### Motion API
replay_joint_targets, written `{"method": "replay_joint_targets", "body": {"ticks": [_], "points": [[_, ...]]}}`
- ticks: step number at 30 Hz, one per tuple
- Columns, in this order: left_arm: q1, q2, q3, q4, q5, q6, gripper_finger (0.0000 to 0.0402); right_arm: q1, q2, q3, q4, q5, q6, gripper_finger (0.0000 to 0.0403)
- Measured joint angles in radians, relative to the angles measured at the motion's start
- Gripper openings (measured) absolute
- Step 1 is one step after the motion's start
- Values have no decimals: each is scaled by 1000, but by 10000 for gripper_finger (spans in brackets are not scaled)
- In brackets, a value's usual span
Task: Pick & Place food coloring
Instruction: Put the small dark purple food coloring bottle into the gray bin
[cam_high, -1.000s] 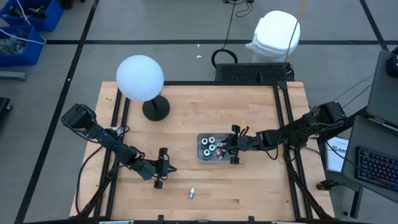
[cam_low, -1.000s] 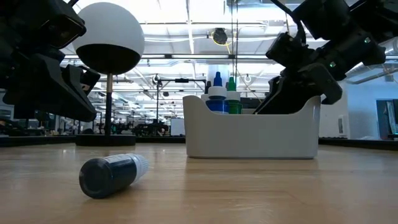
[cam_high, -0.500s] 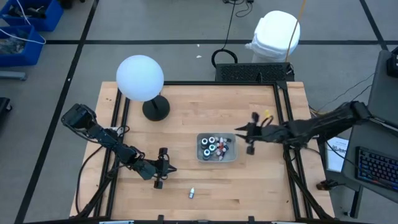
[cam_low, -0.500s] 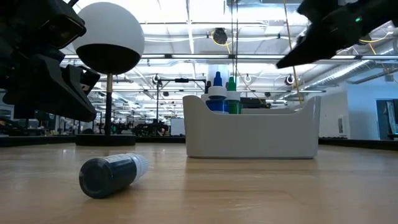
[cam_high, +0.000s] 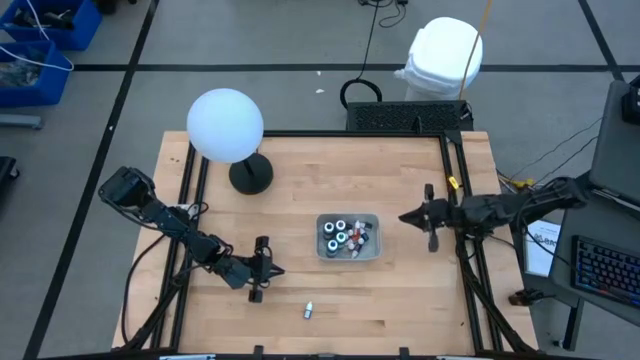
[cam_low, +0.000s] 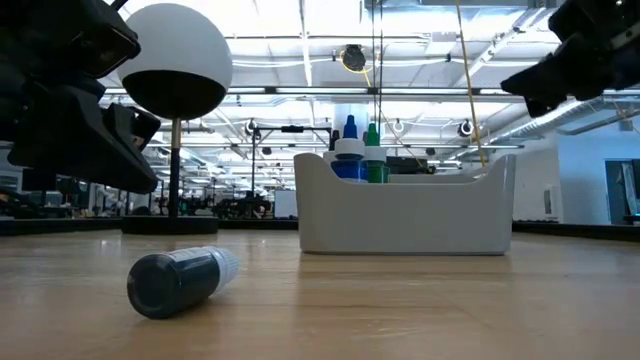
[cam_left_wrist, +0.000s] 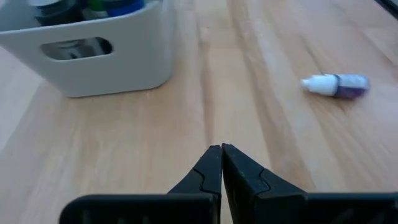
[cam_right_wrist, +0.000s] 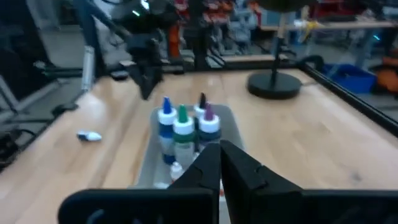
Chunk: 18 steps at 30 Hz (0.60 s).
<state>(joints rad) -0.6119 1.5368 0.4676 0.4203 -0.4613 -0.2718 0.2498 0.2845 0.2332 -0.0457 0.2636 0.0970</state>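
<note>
A grey tray (cam_high: 372, 250) stands mid-table with several food coloring bottles (cam_high: 343, 236) upright in it; blue, green and purple tips show in the right wrist view (cam_right_wrist: 183, 127). One small bottle (cam_high: 309, 311) lies on its side on the wood near the front edge, also seen in the left wrist view (cam_left_wrist: 336, 84) and the low view (cam_low: 180, 282). My left gripper (cam_high: 280, 271) hovers shut, left of the tray and behind the loose bottle. My right gripper (cam_high: 403, 216) is shut and holds nothing. It floats level to the right of the tray, pointing at it.
A lamp with a white globe (cam_high: 225, 125) on a black base (cam_high: 250, 175) stands at the far left of the table. Black rails (cam_high: 465, 260) frame the table's edges. Bare wood lies between the tray and the loose bottle.
My right gripper has drawn back out of the tray toward the table's right edge and risen, tipping from pointing down into the tray to lying level. The bottles stay in the tray. The loose bottle has not moved.
</note>
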Motion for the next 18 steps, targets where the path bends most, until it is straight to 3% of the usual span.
{"method": "replay_joint_targets", "body": {"ticks": [4,8,14,18], "points": [[20,1,16,-1,-14,-43,21,1,-63,-90,87,-37,-11,1],[-3,1,162,-41,24,-10,9,0,-73,-142,203,-36,-12,1],[-56,75,551,-517,11,23,4,1,-72,-174,232,-33,-57,1],[-28,198,766,-725,8,-106,10,1,-71,-175,233,-33,-91,1]]}}
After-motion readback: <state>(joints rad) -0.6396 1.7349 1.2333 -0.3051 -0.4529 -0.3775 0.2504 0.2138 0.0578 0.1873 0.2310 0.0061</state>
